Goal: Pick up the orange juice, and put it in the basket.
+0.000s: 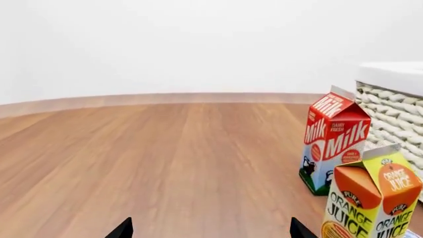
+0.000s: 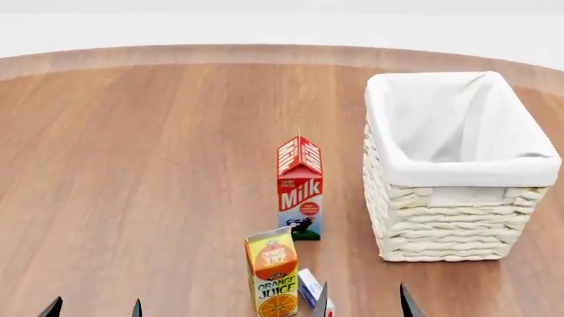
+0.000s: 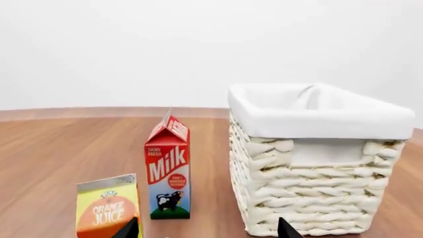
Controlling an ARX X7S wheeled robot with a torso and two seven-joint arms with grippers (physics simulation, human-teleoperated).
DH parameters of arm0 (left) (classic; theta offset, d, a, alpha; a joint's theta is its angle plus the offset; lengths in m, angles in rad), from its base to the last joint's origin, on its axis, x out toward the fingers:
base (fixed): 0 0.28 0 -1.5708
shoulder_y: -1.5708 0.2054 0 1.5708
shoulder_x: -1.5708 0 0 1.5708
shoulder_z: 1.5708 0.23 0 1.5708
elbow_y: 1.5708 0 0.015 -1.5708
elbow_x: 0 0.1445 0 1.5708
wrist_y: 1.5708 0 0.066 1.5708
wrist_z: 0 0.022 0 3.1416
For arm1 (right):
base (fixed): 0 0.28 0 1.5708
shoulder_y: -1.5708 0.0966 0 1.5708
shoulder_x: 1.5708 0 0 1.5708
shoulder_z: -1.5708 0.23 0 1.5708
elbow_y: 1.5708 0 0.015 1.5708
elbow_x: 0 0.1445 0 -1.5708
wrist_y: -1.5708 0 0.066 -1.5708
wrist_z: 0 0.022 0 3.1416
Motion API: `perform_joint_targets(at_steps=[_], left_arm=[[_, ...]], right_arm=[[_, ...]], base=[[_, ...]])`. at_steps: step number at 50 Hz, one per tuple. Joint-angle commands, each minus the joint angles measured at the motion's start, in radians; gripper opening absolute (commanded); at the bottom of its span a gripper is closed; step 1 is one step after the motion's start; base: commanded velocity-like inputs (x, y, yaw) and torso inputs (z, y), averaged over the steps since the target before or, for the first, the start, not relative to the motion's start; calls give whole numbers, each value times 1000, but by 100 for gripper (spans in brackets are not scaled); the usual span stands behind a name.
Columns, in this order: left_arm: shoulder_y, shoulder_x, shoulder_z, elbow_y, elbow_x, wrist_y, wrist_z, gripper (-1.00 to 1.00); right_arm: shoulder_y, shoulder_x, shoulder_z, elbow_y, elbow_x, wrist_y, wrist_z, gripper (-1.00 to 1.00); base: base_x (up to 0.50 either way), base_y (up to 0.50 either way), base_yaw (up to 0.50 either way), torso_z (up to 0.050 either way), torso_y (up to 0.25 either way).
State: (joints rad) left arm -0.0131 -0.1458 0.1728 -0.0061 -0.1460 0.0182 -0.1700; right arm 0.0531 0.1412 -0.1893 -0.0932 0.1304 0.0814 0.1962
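On the head view:
- Orange juice: your orange juice (image 2: 272, 273) stands upright on the wooden table (image 2: 150, 165), long axis vertical, gable ridge on top, its lettered front with the orange slice turned toward you. It sits near the bottom edge, closer to you than the Milk carton (image 2: 300, 188) and well apart from the basket (image 2: 458, 172), which stands to the right.
- Small box: a small blue-and-white box (image 2: 310, 288) lies just beside the juice on its right; you cannot tell whether they touch.
- Right gripper: your right gripper (image 2: 362, 302) shows only two dark fingertips at the bottom edge, spread apart, nothing between them.
- Left gripper: your left gripper (image 2: 94, 308) shows two dark tips at the lower left, also apart and empty, well clear of the juice.

On the left wrist view:
- Orange juice: the carton (image 1: 371, 201) stands upright, one corner edge facing this camera, with the Milk carton (image 1: 334, 141) behind it and the basket (image 1: 395, 106) beyond that.
- Left gripper: the fingertips (image 1: 210, 231) stand wide apart over bare wood, level and aimed across the table, holding nothing.

On the right wrist view:
- Orange juice: the carton (image 3: 109, 208) stands upright with its front toward this camera, nearer than the Milk carton (image 3: 168, 168), which is just beside the basket (image 3: 317, 168).
- Right gripper: the tips (image 3: 207, 229) are parted and empty; one fingertip (image 3: 129, 230) overlaps the carton's lower corner, though you cannot tell whether it touches.
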Motion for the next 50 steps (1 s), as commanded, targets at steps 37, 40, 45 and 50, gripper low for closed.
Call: perform_joint_targets(at_steps=[37,40,45,50], left_arm=[[-5,-25,30,-2,-25,7,-29,100],[-5,-26,32,-2,-26,7,-30,100],[-6,-28,35,-2,-28,8,-33,100],[-6,-30,38,-3,-30,8,-36,100]], right_arm=[[-1,25,-35,15,24,-23,29,100],[-10,31,-42,9,21,-33,26,100],[-43,46,-54,-67,24,-1,29,100],[-78,58,-68,-128,26,29,34,100]], base=[[276,0,0,0,0],[0,0,0,0,3],[0,0,0,0,0],[0,0,0,0,0]])
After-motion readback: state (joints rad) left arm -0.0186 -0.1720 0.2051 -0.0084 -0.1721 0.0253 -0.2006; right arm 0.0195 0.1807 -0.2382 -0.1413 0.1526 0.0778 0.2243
